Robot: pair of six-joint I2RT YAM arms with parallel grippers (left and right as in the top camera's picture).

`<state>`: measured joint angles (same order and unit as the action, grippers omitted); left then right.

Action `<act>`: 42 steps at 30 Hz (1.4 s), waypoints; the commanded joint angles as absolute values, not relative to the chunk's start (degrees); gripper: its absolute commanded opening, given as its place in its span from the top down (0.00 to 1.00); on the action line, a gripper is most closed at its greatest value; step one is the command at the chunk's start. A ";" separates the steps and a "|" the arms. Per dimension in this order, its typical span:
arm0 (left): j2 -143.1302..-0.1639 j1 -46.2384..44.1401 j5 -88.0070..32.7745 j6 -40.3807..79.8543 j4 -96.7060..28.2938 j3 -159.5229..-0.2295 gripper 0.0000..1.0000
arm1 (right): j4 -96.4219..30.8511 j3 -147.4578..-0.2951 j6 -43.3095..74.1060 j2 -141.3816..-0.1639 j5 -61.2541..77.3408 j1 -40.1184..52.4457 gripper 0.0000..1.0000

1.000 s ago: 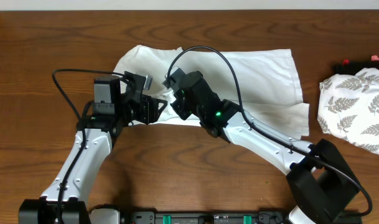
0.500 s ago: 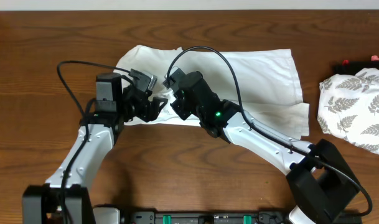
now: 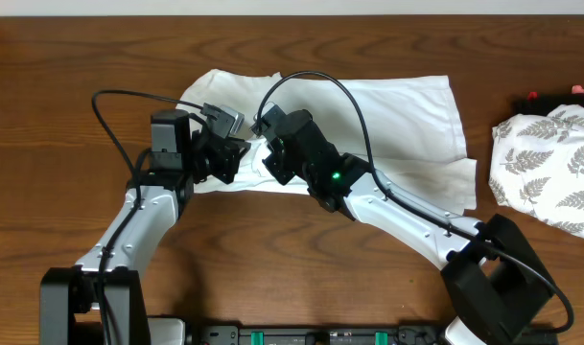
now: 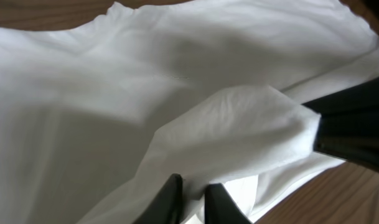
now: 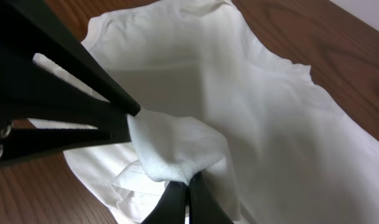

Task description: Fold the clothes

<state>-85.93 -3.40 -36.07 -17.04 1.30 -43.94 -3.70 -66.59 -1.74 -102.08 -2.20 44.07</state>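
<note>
Overhead, right pincer (image 5: 188,185) hides T-shirt (image 3: 397,105) fold it grips

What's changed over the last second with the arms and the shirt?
The left gripper moved in toward the right gripper and closed on the raised fold of the T-shirt. The right gripper stayed shut on that same fold; the rest of it lies as before.
</note>
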 commanded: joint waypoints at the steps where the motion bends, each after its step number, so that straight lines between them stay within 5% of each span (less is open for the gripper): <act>1: -86.37 -3.33 -36.86 -16.43 1.48 -44.27 0.91 | -3.70 -67.70 -2.24 -100.60 -1.91 45.08 0.95; 5: -86.37 -3.27 -36.80 -15.46 1.91 -44.27 0.92 | -3.95 -67.70 -2.22 -100.60 -1.87 45.01 0.89; 7: -86.37 -3.27 -36.53 -14.68 2.52 -44.27 0.92 | -4.14 -67.68 -2.20 -100.60 -1.89 45.04 0.75; 13: -86.37 -3.27 -33.15 -11.66 3.79 -44.27 0.93 | -5.96 -67.70 -2.20 -100.60 -1.89 45.06 0.01; 26: -86.37 -3.36 -33.19 -10.00 -3.49 -44.27 0.92 | -13.02 -67.68 -2.22 -100.60 -5.45 44.49 0.01; 29: -86.37 -3.62 -34.06 -14.00 -4.32 -44.27 0.53 | -13.43 -67.70 -2.20 -100.60 -9.47 43.35 0.03; 32: -86.37 -4.82 -33.78 -19.44 -5.45 -44.27 0.31 | -15.66 -67.70 -2.17 -100.40 -11.66 42.09 0.02; 42: -86.37 -10.44 -20.10 -26.00 -6.37 -44.27 0.26 | -21.30 -67.68 0.84 -100.40 -11.57 37.78 0.01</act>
<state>-85.95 -9.19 -26.50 -22.61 -6.68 -43.94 -20.80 -66.70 -1.04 -102.04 -10.37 38.87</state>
